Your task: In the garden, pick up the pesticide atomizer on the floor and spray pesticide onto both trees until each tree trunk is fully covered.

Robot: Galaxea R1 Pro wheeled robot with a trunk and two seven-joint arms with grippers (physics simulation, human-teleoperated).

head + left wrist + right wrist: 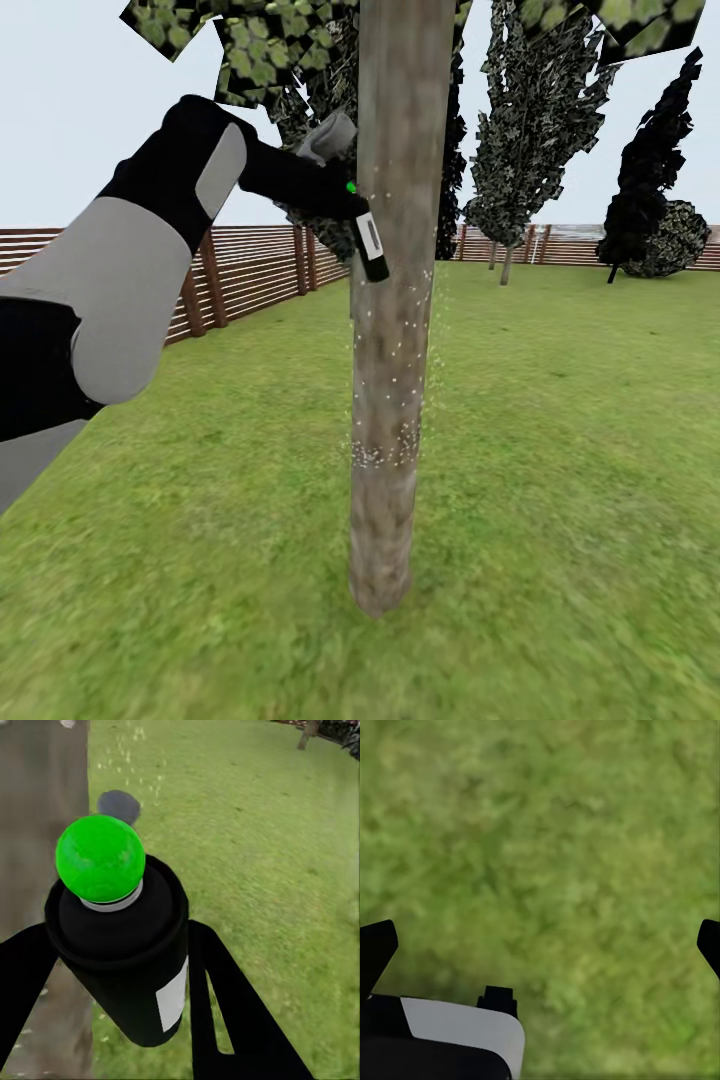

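Pesticide atomizer (368, 246), one black bottle with a green top, sits clamped in the left end effector (335, 195), right against one grey-brown tree trunk (390, 330). White droplets speckle that trunk. Right end effector (540, 945) hangs spread wide and empty over grass (555, 832). Beyond the trunk stands one slatted fence (250, 270).

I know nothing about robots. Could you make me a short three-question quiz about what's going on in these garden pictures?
1. True or false: the left gripper holds the pesticide atomizer.
2. What colour is the atomizer's top now? A red, B green, C white.
3. Fill in: white droplets speckle the tree ____.

Key: 1 true, its fingers flank the bottle. 2 B. 3 trunk. The right gripper hangs open over the grass.
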